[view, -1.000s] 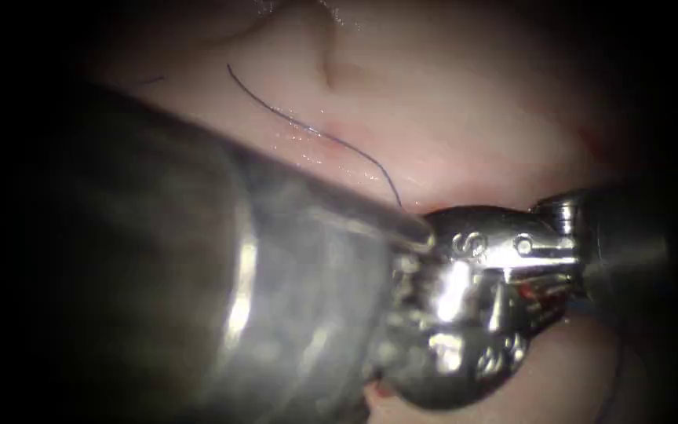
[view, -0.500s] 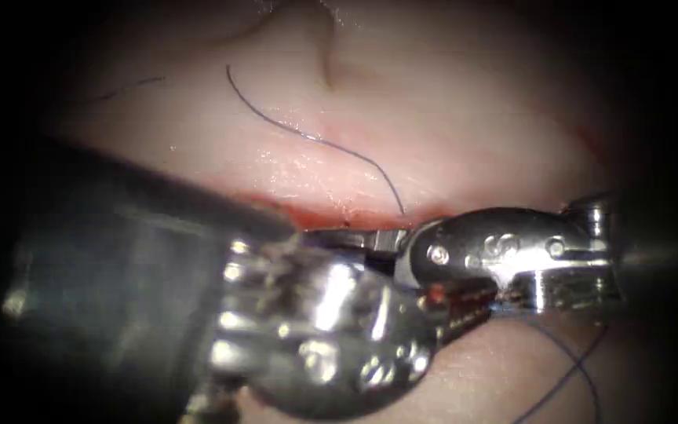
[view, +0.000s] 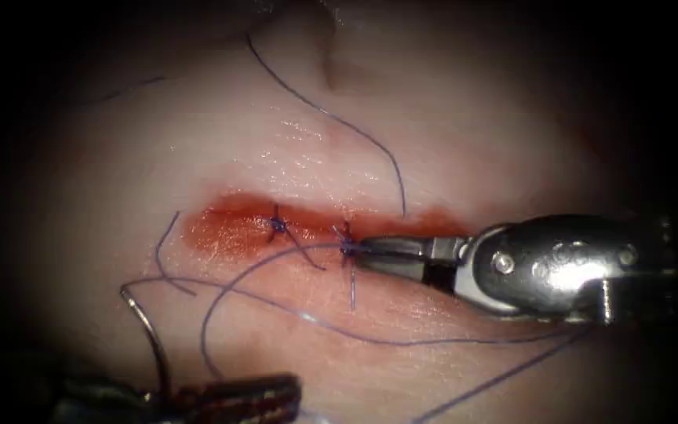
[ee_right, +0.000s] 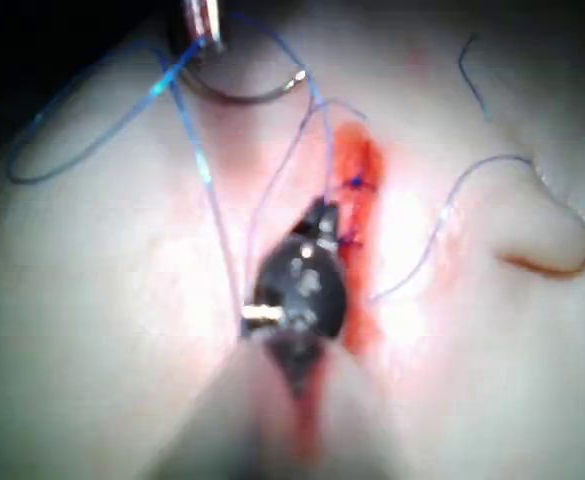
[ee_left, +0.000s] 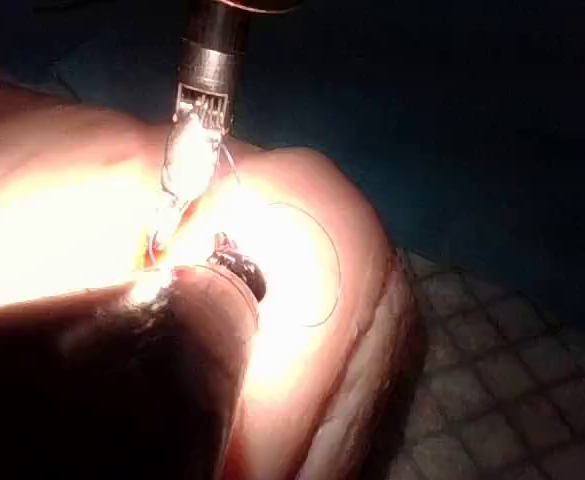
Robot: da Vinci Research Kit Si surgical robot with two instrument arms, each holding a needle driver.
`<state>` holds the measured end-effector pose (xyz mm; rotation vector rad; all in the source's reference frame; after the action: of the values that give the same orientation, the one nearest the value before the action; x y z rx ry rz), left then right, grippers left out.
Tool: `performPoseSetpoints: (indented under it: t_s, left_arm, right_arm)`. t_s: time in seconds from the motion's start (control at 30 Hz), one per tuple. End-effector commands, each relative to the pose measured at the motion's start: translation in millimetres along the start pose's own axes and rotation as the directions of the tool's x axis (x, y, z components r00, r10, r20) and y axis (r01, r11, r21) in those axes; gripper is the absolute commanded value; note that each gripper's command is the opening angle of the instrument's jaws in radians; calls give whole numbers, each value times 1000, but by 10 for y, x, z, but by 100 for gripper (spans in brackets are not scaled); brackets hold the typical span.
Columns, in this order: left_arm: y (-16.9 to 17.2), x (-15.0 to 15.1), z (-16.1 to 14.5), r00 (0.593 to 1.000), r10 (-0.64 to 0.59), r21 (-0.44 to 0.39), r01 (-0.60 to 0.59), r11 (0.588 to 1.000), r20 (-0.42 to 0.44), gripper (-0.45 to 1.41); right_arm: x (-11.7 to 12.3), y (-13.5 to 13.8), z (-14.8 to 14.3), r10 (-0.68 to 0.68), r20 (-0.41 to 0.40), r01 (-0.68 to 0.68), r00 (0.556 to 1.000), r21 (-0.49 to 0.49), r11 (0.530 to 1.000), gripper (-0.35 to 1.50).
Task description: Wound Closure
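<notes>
At the lower left of the endoscope view the left tool point(view: 233, 391) holds the needle point(view: 149, 334) well away from its tail end, jaws clamped, the curve rising free above the tissue point(view: 464, 133) and not in it. Along the cut point(view: 315, 228) sit two knots, and the right tool point(view: 382, 253) has its tip at the right-hand one, jaws together on the thread point(view: 402, 342). This looks like cutting the thread at the finished knot; the thread lies slack.
</notes>
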<state>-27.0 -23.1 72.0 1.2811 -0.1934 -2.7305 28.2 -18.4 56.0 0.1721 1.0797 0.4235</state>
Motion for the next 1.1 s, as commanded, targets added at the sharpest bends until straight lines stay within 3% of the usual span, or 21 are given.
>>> performPoseSetpoints:
  t_s: [0.03, 0.3, 0.33, 0.37, 0.4, 0.43, 0.47, 0.5, 0.63, 0.8, 0.9, 0.93, 0.97, 1.03, 1.1]
  left_arm:
    - [9, -2, 5, 1000, 1, -3, -1, 1000, -1, -45]
    - [12, -21, 0, 1000, 3, 3, -3, 1000, 8, -45]
    - [11, -24, -1, 1000, 3, 5, -3, 1000, 11, -45]
    - [9, -29, -2, 1000, 0, 12, -1, 1000, 22, -45]
    - [8, -31, -2, 1000, -2, 17, 1, 1000, 25, -45]
    - [8, -31, -2, 1000, -2, 17, 1, 1000, 25, -45]
    - [5, -36, -2, 999, -5, 22, 4, 1000, 50, -45]
    - [4, -38, -2, 998, 5, 21, -6, 1000, 60, -45]
    - [-2, -52, 4, 993, 62, 21, -64, 998, 100, -45]
    - [0, -62, 12, 988, 87, 10, -89, 996, 125, -45]
    - [2, -58, 15, 988, 90, 4, -91, 996, 125, -45]
    - [-1, -52, 13, 988, 90, 0, -91, 996, 124, -45]
    - [-1, -52, 13, 988, 90, 0, -91, 996, 124, -45]
    - [-9, -39, 10, 988, 102, -9, -102, 995, 119, -45]
    - [-16, -30, 10, 989, 104, -12, -103, 995, 104, -45]
  right_arm:
    - [-7, -4, 0, 2, -2, -2, 1000, 1, 1000, -35]
    - [-5, 5, -26, 35, -45, -35, 998, -9, 999, -35]
    - [-4, 6, -29, 48, -51, -49, 998, -8, 999, -15]
    - [-3, 8, -34, 51, -66, -51, 997, -5, 999, 51]
    - [-3, 10, -38, 53, -71, -53, 996, -4, 999, 78]
    - [-3, 10, -38, 53, -71, -53, 996, -4, 999, 78]
    - [-1, 14, -44, 56, -77, -56, 995, 1, 998, 108]
    - [-1, 16, -47, 58, -77, -58, 995, 2, 998, 116]
    - [4, 29, -69, 69, -75, -68, 995, 14, 998, 133]
    - [8, 33, -70, 75, -76, -73, 994, 25, 997, 125]
    - [15, 36, -51, 80, -67, -75, 995, 70, 995, 71]
    - [18, 34, -37, 81, -67, -75, 994, 88, 993, 36]
    - [18, 34, -37, 81, -67, -75, 994, 88, 993, 36]
    - [19, 26, -18, 72, -71, -63, 995, 116, 991, 10]
    - [17, 20, -7, 63, -66, -54, 996, 125, 991, 9]
